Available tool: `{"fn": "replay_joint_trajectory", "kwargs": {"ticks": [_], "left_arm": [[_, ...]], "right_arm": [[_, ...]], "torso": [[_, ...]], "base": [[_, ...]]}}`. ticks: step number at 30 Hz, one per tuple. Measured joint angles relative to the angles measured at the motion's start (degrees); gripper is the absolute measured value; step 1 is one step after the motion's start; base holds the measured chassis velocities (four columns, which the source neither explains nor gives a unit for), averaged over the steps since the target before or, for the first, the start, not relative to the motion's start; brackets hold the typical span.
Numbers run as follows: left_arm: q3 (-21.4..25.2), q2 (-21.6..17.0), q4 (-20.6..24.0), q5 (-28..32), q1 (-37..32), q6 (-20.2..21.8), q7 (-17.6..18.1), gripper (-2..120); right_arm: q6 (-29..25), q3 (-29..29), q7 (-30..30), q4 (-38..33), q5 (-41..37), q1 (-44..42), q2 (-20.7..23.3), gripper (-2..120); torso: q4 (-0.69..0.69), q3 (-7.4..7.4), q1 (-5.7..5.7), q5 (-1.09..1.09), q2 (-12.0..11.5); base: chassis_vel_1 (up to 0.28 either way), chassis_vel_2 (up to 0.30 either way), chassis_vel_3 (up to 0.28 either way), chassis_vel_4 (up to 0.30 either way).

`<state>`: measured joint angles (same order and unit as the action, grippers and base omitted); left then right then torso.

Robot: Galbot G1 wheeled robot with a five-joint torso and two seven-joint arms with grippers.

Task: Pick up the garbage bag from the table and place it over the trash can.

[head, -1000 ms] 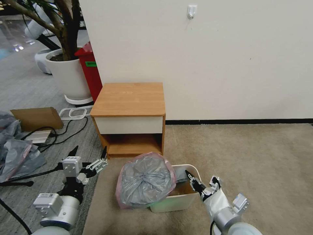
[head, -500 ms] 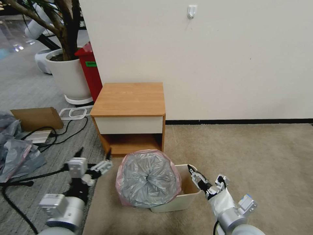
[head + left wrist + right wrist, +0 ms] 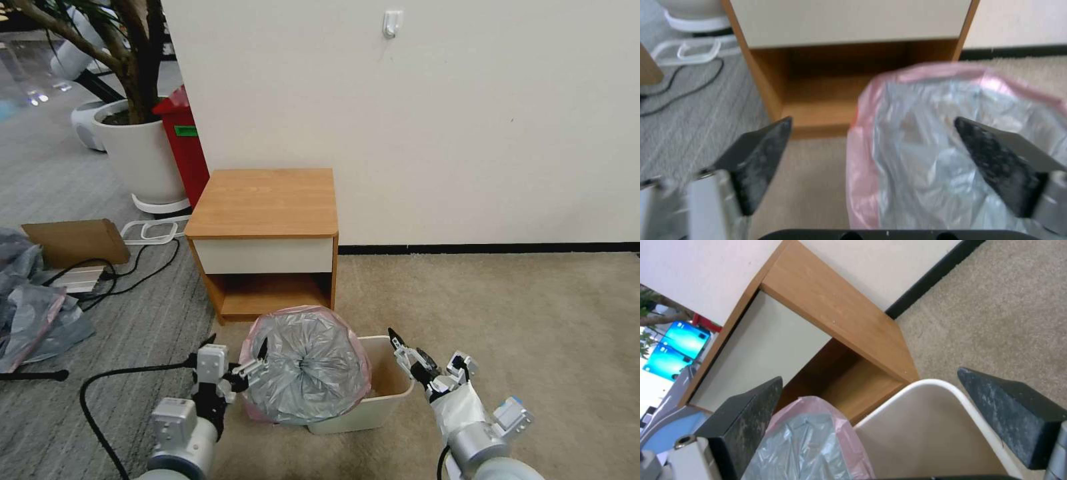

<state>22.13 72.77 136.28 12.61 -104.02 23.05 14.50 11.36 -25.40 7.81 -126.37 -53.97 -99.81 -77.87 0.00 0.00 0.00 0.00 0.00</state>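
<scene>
The garbage bag (image 3: 303, 367), crinkled grey plastic with a pink rim, is bunched over the left part of the cream trash can (image 3: 387, 400) on the carpet. The can's right half is uncovered. My left gripper (image 3: 238, 348) is open at the bag's left edge. In the left wrist view the left gripper (image 3: 872, 120) has the pink rim of the bag (image 3: 929, 140) between its spread fingers. My right gripper (image 3: 427, 350) hangs open over the can's right rim. The right wrist view has the right gripper (image 3: 870, 376) above the trash can (image 3: 925, 386) and the bag (image 3: 809, 440). The table (image 3: 267, 200) stands behind with a bare top.
A white wall rises behind the table. A red bin (image 3: 183, 147) and a white plant pot (image 3: 137, 153) stand at the back left. A cardboard box (image 3: 77, 240), cables (image 3: 133, 267) and a heap of plastic (image 3: 33, 313) lie on the left floor. Beige carpet spreads to the right.
My left arm has swung right from the grey floor to the bag's left edge. My right gripper has drawn back slightly right from the can's mouth. The bag sits about as high as before.
</scene>
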Motion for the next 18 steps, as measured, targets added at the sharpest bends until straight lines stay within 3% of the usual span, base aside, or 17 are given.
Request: {"fn": "replay_joint_trajectory", "kwargs": {"ticks": [8,18], "left_arm": [[-3.4,0.0,-3.8,0.3,2.5,0.7,1.5,58],[-7.6,0.2,-7.7,0.3,5.5,1.0,2.9,54]], "right_arm": [[-0.4,0.4,0.0,0.2,0.0,-0.3,-0.7,100],[-1.6,1.4,0.5,0.5,0.0,-0.5,-1.6,100]], "torso": [[0.0,0.0,0.0,0.0,0.0],[0.0,0.0,0.0,0.0,0.0]], "base": [[0.0,0.0,0.0,0.0],[0.0,0.0,0.0,0.0]]}}
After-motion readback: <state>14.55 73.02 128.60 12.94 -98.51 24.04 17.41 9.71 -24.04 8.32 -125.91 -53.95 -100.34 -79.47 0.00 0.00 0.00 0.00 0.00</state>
